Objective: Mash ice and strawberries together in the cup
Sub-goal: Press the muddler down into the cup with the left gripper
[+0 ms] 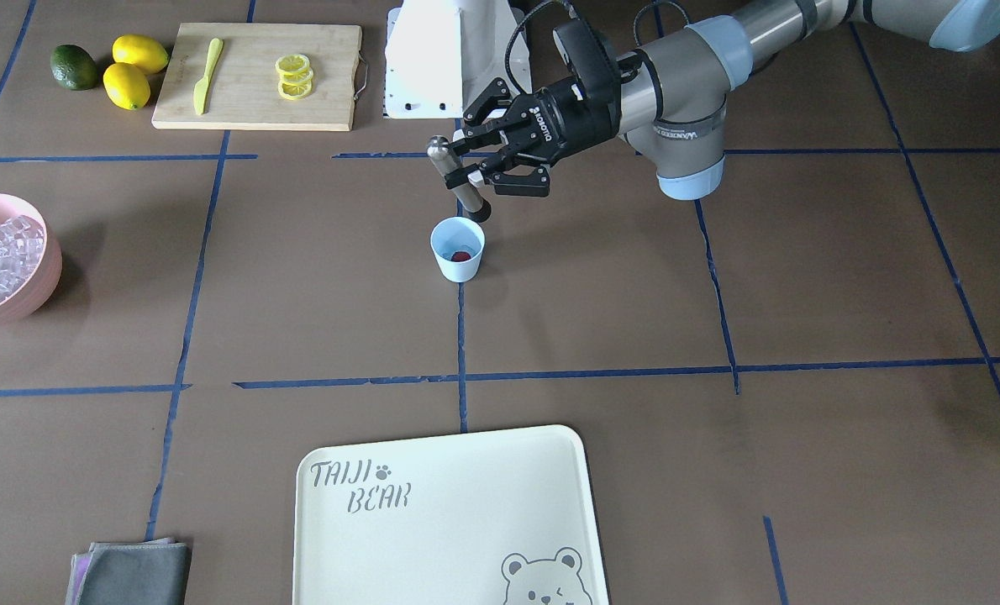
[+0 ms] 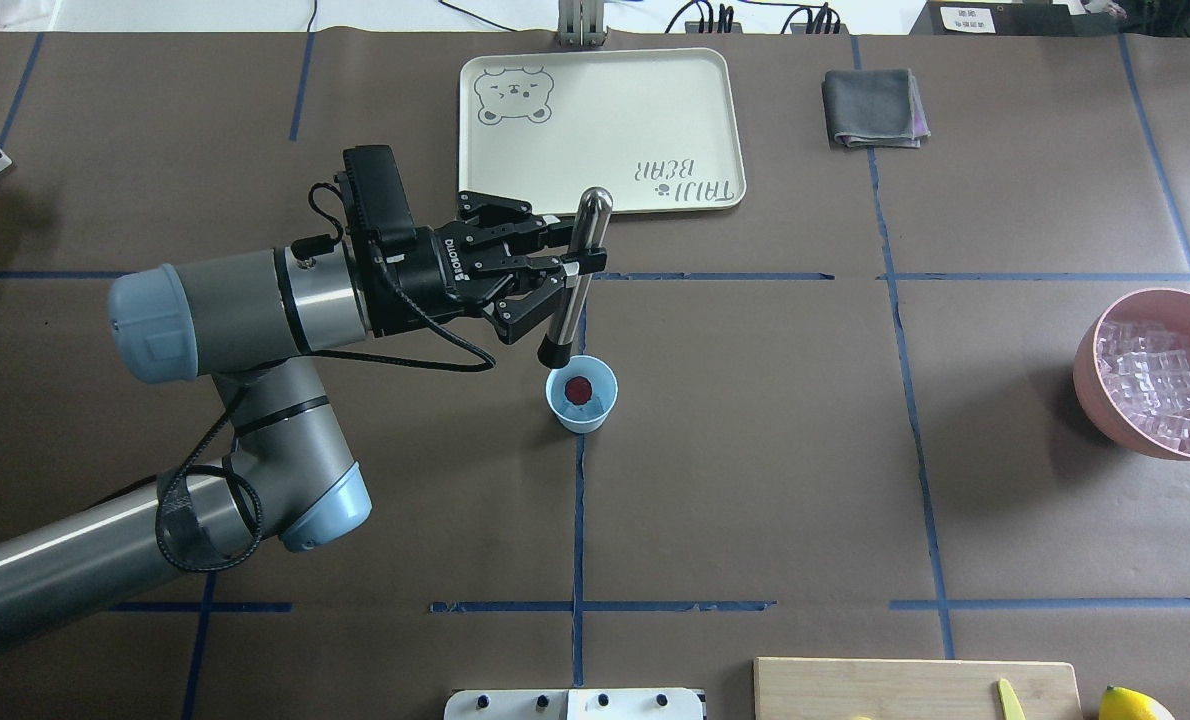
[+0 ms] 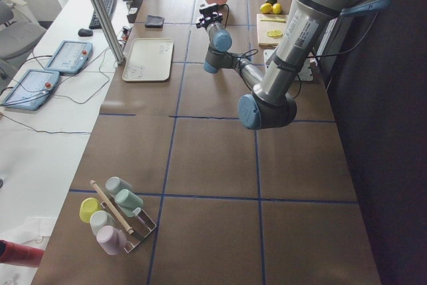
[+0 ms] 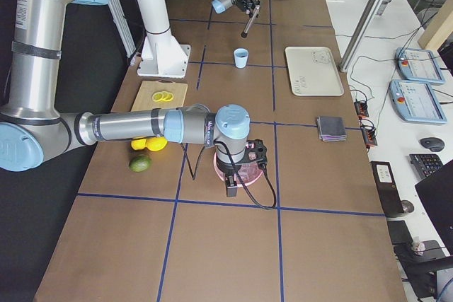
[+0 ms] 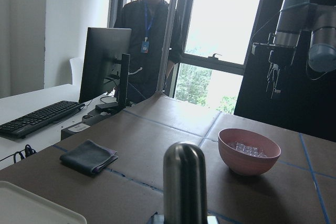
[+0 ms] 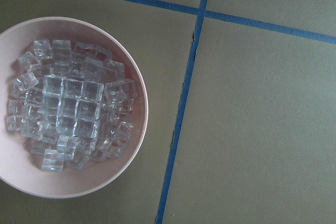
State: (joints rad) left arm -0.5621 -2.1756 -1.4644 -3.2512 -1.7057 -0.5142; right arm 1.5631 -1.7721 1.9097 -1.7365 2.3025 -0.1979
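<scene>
The light-blue cup [image 2: 585,416] stands near the table's middle, also in the front view [image 1: 456,269]. One red strawberry [image 2: 579,388] lies in it [image 1: 461,255]. My left gripper [image 2: 567,265] is shut on a metal muddler [image 2: 579,262], tilted, its black tip just over the cup's rim [image 1: 459,181]. The ice [image 6: 68,114] fills a pink bowl [image 6: 134,145] far to my right [image 2: 1090,370]. I see no ice in the cup. My right gripper [image 4: 231,187] hangs above that bowl; it is small in the left wrist view [image 5: 273,85] but it is open.
A cream bear tray [image 2: 605,90] and a grey cloth [image 2: 873,108] lie on the far side. A cutting board [image 1: 256,76] holds lemon slices [image 1: 294,76] and a yellow knife [image 1: 207,76]; lemons [image 1: 130,71] and an avocado [image 1: 74,67] lie beside it. A person [image 5: 149,35] stands beyond the table.
</scene>
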